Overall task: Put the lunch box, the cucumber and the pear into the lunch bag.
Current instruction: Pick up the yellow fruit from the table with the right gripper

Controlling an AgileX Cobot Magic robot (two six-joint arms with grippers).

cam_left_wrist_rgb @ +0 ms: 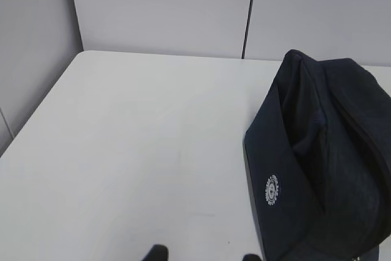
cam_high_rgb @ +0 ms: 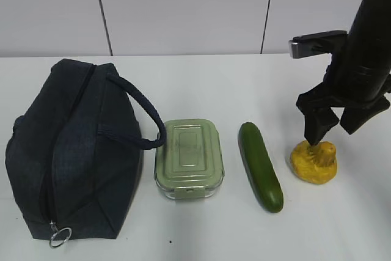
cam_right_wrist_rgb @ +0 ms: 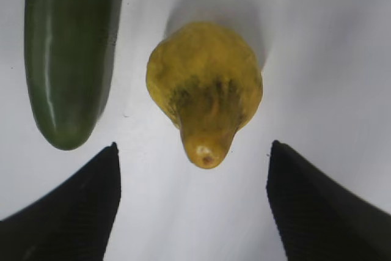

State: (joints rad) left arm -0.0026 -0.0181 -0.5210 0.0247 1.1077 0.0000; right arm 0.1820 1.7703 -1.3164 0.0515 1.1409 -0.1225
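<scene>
My right gripper (cam_high_rgb: 328,131) hangs wide open, empty, over the pear (cam_high_rgb: 314,162) at right of frame; cucumber (cam_high_rgb: 261,166) and lunch box (cam_high_rgb: 189,158) lie leftward on the bench (cam_high_rgb: 214,84), closed lunch bag (cam_high_rgb: 70,148) far left. My left gripper (cam_left_wrist_rgb: 200,253) stands part-open, empty.

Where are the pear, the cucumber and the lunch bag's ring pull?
pear (cam_right_wrist_rgb: 204,87): right wrist view, on its yellow body.
cucumber (cam_high_rgb: 261,166): exterior view, mid-length.
ring pull (cam_high_rgb: 60,237): exterior view, on the silver ring.
</scene>
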